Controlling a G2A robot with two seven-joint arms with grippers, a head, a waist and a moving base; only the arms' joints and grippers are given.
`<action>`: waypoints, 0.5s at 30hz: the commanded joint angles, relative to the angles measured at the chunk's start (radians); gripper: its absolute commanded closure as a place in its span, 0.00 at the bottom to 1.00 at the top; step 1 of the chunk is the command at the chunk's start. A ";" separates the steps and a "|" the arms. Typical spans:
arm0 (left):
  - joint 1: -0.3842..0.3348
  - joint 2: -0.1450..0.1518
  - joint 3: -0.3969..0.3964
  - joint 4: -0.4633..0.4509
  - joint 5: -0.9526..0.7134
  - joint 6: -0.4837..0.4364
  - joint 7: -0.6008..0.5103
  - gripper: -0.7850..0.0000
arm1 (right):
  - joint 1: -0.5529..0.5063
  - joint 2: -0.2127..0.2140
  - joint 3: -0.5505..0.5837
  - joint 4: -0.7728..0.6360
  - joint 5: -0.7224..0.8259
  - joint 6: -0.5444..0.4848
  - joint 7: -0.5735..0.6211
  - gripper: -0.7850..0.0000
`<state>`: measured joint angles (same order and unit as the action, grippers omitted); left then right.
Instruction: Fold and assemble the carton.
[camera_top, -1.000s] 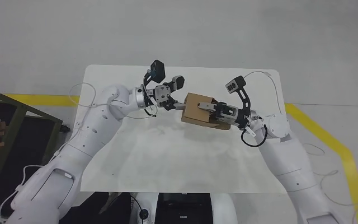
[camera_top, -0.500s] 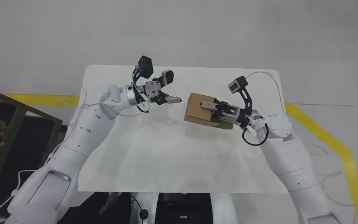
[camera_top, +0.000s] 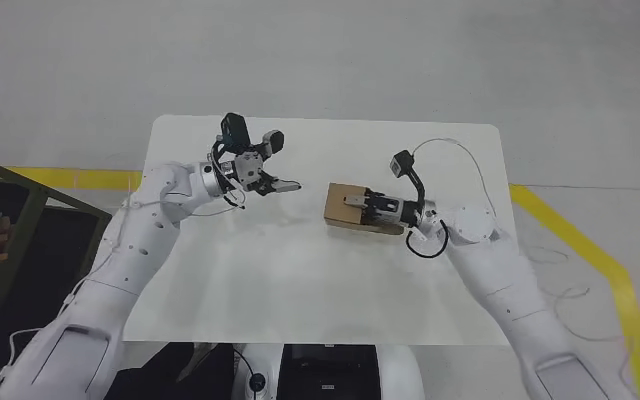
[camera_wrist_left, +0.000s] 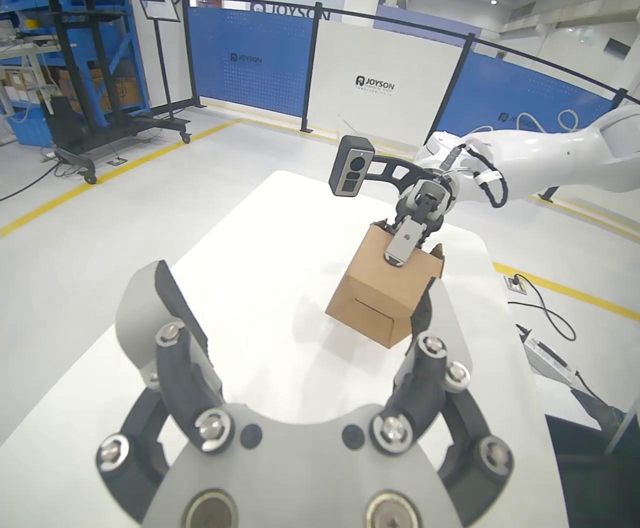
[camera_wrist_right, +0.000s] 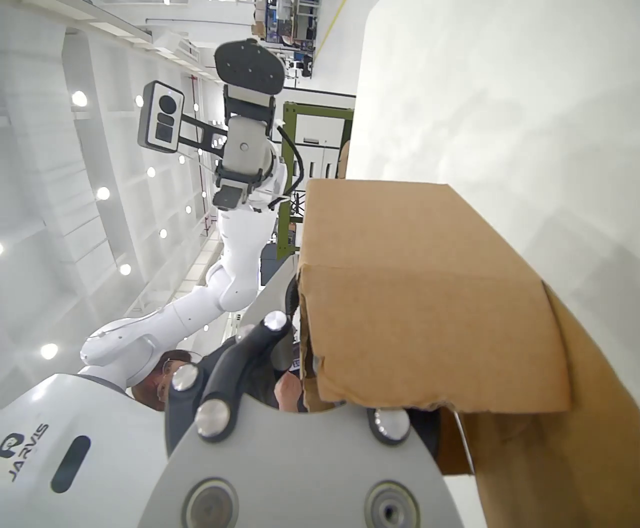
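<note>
Brown cardboard carton (camera_top: 345, 208) hangs above the white tabletop (camera_top: 250, 270), its open rim clamped by the right end effector (camera_top: 354, 201), likely to steady it for folding. Well apart and facing it, the left end effector (camera_wrist_left: 297, 285) hangs wide-spread and empty.

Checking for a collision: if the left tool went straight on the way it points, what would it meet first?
Likely the carton, held by the right tool; the left tool is open, aimed roughly at it, though depth is unclear.
</note>
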<state>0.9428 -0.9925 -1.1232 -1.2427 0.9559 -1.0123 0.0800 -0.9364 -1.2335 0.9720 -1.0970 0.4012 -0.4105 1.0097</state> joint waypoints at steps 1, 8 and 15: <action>0.012 0.008 -0.018 0.008 0.004 0.000 0.015 0.00 | 0.018 -0.011 -0.024 0.042 0.007 -0.031 0.002 1.00; 0.075 0.039 -0.068 0.002 0.036 0.000 0.056 0.00 | 0.075 -0.061 -0.117 0.191 0.049 -0.077 0.006 1.00; 0.108 0.063 -0.096 -0.026 0.046 0.000 0.063 0.00 | 0.114 -0.097 -0.166 0.289 0.077 -0.088 0.014 0.81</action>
<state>1.0482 -0.9319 -1.2180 -1.2628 0.9988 -1.0123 0.1428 -0.8256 -1.3278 0.8084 -0.8183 0.4751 -0.4974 1.0253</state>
